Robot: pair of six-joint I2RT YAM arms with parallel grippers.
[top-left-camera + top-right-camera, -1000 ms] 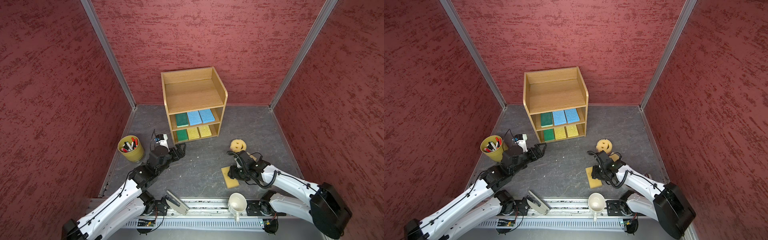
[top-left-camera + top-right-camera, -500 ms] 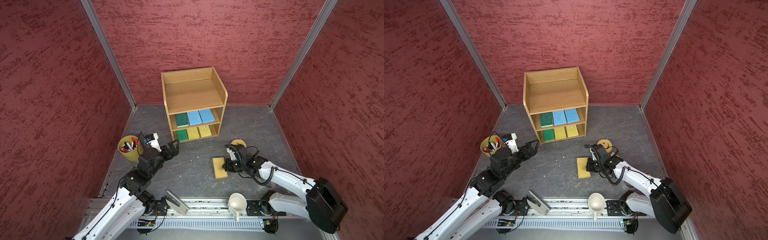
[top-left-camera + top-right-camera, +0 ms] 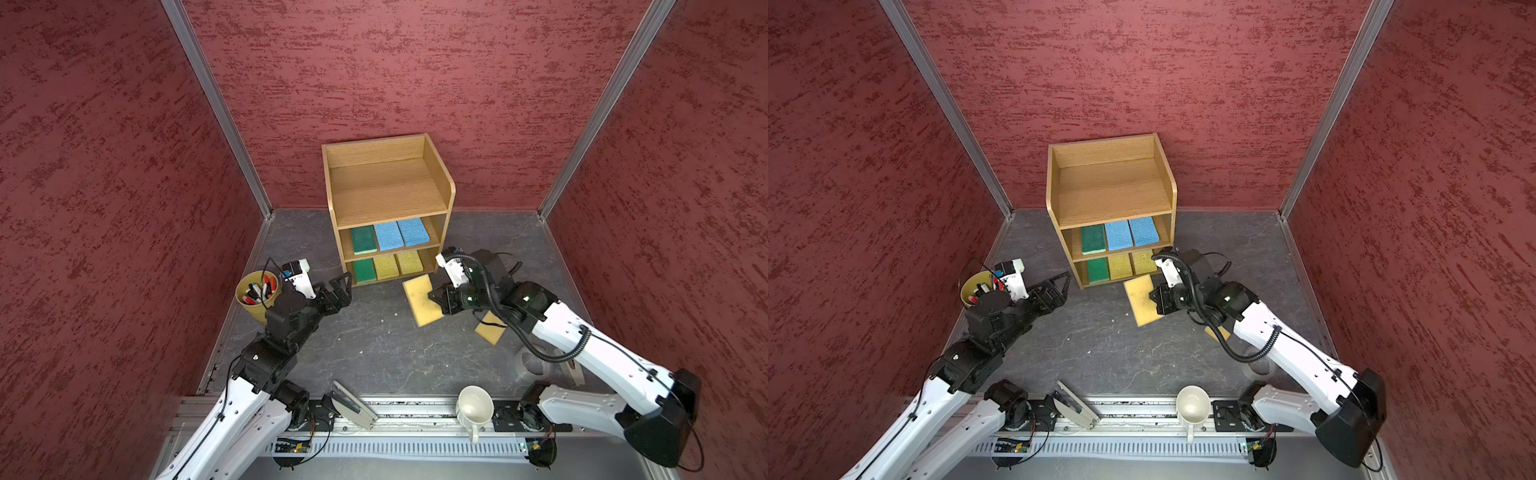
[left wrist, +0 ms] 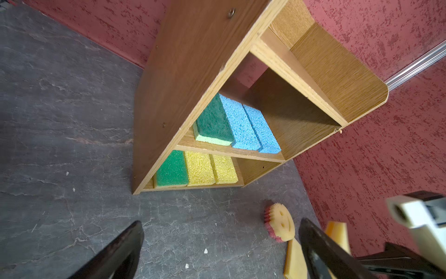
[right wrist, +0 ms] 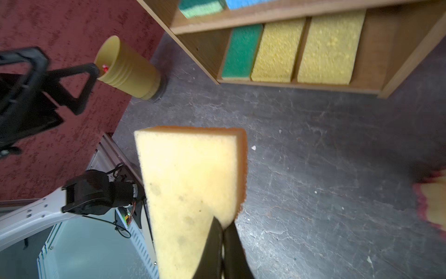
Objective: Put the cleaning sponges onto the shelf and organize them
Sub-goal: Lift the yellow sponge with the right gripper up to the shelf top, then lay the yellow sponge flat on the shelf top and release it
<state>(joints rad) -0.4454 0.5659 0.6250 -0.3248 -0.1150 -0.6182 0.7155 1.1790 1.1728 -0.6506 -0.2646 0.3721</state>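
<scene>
Right now your right tool (image 3: 437,300) is pressed tight on one end of a pale tan sponge (image 3: 419,297), a thick rectangular slab of fine foam with a darker orange edge. It is held clear of the counter (image 3: 374,345), just in front of the shelf (image 3: 386,191) at its lower right corner, and in the right wrist view the black fingers (image 5: 212,246) pinch the foam flat. Your left tool (image 3: 338,291) is spread wide, its triangular black fingers hovering just in front of the shelf's lower left corner. Under the right forearm a second tan sponge (image 3: 490,328) lies flat on the dark, slate-veined counter. The left wrist view shows the round smiley sponge (image 4: 281,222) near it, with a scalloped rim and red backing. The shelf is oak-grain board with rounded side panels and stands against the back wall. Its middle tier holds a dark green scourer (image 3: 363,240) and two porous blue sponges (image 3: 388,235) side by side. Its bottom tier holds a green sponge (image 3: 364,269) beside two coarse yellow sponges (image 3: 386,266). A cream mug (image 3: 473,409) sits at the front rail.
</scene>
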